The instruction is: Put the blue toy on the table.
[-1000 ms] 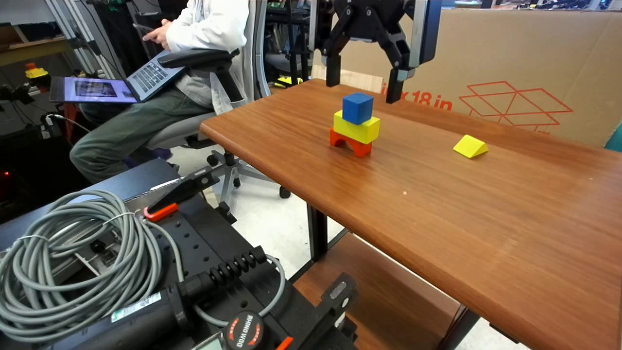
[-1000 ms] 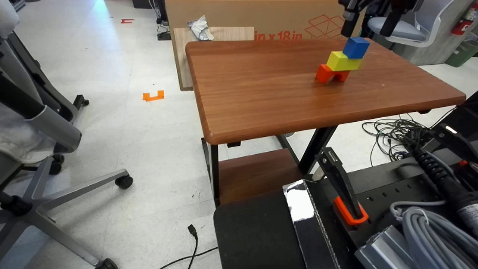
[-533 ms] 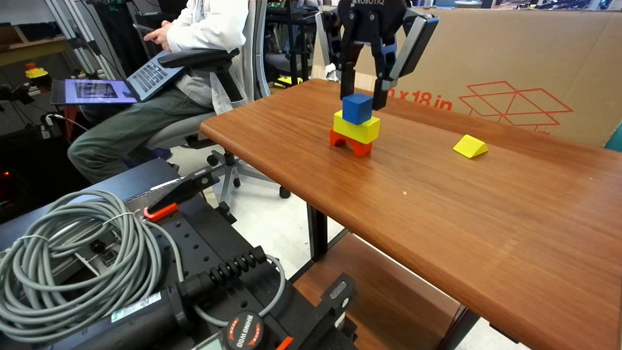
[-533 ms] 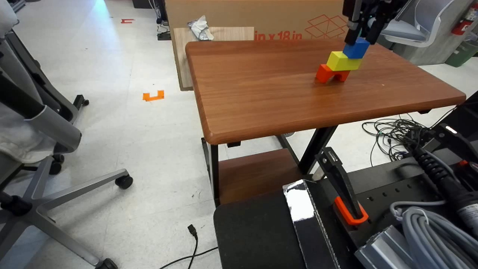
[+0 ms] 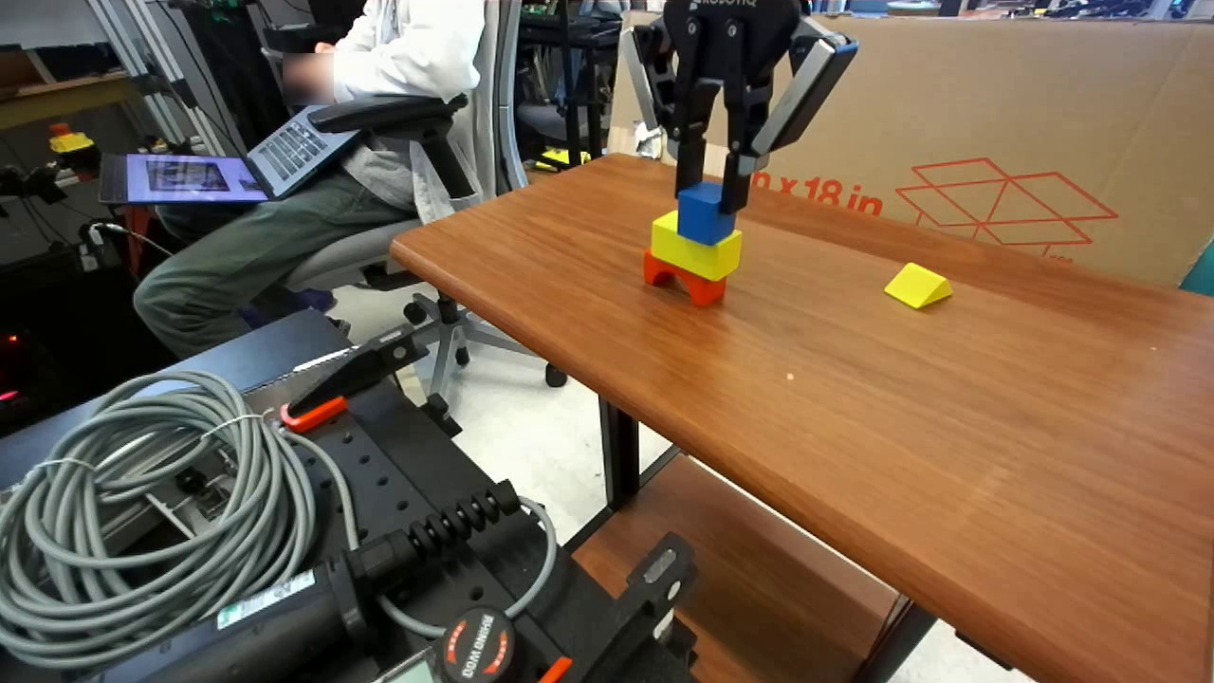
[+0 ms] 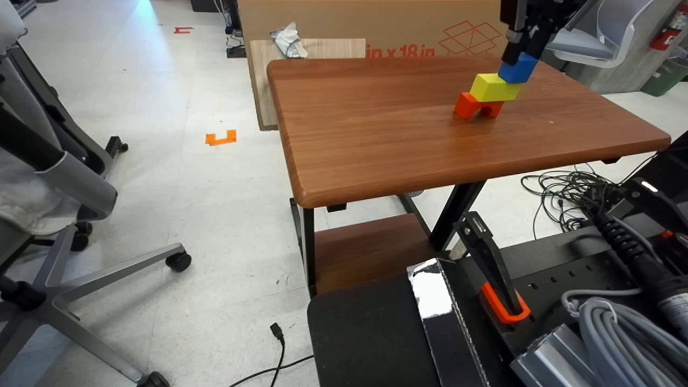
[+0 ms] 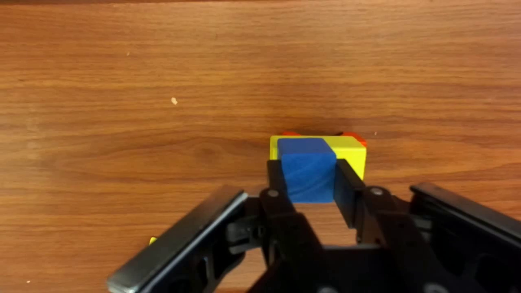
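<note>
Blue cube (image 5: 704,220) sits shifted slightly toward the yellow wedge (image 5: 918,286) versus half a second ago, and the pincer (image 5: 711,196) is drawn in tighter, pinching the cube by two opposite sides. Cube is off-center over the yellow block (image 5: 681,251), which rests on the red arch (image 5: 708,288); can't tell if cube is lifted clear. They stand in from every tabletop (image 5: 910,417) edge in both exterior views; in an exterior view the wedge lies near the far edge, well apart.
</note>
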`<act>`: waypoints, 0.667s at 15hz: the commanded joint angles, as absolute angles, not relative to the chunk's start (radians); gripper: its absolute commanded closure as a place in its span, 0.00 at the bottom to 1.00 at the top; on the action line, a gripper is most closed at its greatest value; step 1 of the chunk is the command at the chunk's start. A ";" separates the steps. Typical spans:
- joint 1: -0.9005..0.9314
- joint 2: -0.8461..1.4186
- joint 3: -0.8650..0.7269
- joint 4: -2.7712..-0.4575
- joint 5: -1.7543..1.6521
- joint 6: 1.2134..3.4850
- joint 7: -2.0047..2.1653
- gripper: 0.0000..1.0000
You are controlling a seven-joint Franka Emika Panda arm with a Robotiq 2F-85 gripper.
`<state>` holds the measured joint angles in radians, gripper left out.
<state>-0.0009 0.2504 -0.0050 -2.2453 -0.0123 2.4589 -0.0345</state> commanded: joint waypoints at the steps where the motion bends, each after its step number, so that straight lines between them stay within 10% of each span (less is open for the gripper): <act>1: -0.001 0.174 0.009 -2.305 -0.003 2.456 -0.056 0.92; 10: 0.088 0.124 0.079 -2.314 -0.015 2.424 0.038 0.92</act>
<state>0.0568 0.1335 0.0545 -2.3188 -0.0134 2.4541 -0.0035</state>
